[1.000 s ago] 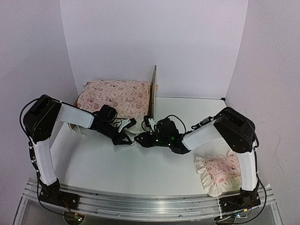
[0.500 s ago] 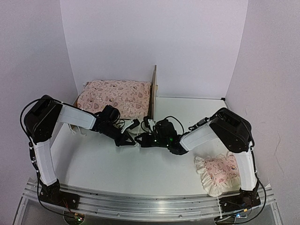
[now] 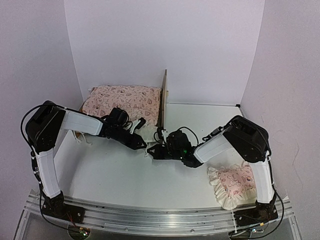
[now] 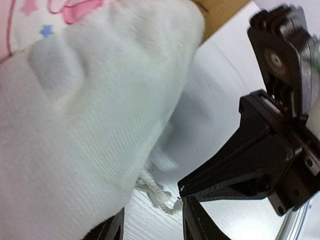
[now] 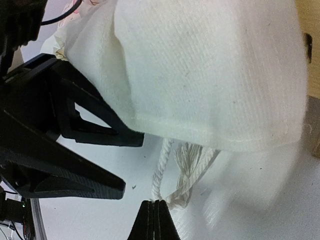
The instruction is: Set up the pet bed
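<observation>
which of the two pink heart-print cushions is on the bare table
The small ruffled pillow at the near right corner. The bigger cushion lies on the pet bed at the back left.

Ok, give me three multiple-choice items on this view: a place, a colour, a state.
1. Where does the small pillow lie?
A) near-right part of the table
B) far-left corner
C) dead centre

2. What colour is the cord under the cushion corner?
A) red
B) white
C) black

3. How is the right claw?
A) wide open
B) gripping the pillow
C) shut

Answers: 1 A, the overhead view shows it at the near right; 2 B, the wrist views show white twisted cord; 3 C, its fingers meet in the right wrist view.
</observation>
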`<state>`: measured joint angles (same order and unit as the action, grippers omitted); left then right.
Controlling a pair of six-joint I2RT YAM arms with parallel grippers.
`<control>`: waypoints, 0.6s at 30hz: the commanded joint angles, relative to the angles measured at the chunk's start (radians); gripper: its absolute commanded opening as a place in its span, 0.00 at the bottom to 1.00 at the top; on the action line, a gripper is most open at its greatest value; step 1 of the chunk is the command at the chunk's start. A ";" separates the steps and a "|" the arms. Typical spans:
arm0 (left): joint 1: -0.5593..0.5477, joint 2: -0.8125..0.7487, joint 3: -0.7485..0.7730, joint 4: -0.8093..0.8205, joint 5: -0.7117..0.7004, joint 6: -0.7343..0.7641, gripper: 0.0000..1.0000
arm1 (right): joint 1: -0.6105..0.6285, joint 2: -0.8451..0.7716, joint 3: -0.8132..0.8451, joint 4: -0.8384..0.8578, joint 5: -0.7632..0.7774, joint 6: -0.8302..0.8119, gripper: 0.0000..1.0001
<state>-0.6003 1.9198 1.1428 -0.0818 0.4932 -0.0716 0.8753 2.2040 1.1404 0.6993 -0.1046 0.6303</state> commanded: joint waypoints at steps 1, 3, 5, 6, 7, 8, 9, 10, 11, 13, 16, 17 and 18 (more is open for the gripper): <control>-0.011 0.019 0.015 0.043 -0.045 -0.224 0.41 | -0.003 -0.032 -0.005 0.050 0.008 0.019 0.00; -0.012 0.030 0.010 0.041 -0.054 -0.243 0.40 | -0.004 -0.037 -0.008 0.051 0.009 0.018 0.00; -0.012 0.035 0.012 0.047 -0.062 -0.244 0.39 | -0.007 -0.041 -0.008 0.052 0.011 0.019 0.00; -0.012 0.037 0.011 0.053 -0.067 -0.244 0.38 | -0.010 -0.043 -0.008 0.053 0.013 0.020 0.00; -0.012 0.040 0.012 0.060 -0.076 -0.244 0.38 | -0.012 -0.044 -0.007 0.056 0.014 0.021 0.00; -0.012 0.043 0.012 0.070 -0.083 -0.243 0.37 | -0.014 -0.044 -0.005 0.059 0.015 0.023 0.00; -0.012 0.047 0.012 0.076 -0.088 -0.241 0.36 | -0.017 -0.044 -0.001 0.061 0.015 0.026 0.00; -0.012 0.052 0.012 0.090 -0.089 -0.239 0.36 | -0.021 -0.044 0.004 0.062 0.013 0.025 0.00; -0.012 0.057 0.014 0.110 -0.091 -0.240 0.36 | -0.022 -0.042 0.007 0.062 0.010 0.026 0.00; -0.012 0.066 0.013 0.126 -0.086 -0.243 0.36 | -0.023 -0.040 0.011 0.063 0.006 0.028 0.00; -0.013 0.071 0.008 0.161 -0.069 -0.250 0.36 | -0.023 -0.039 0.011 0.063 0.007 0.034 0.00; -0.014 0.073 0.006 0.169 -0.061 -0.252 0.36 | -0.024 -0.038 0.010 0.063 0.008 0.036 0.00; -0.015 0.074 0.005 0.173 -0.055 -0.254 0.36 | -0.024 -0.037 0.010 0.063 0.009 0.037 0.00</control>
<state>-0.6090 1.9870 1.1431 0.0096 0.4237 -0.3071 0.8577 2.2040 1.1358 0.7185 -0.1051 0.6515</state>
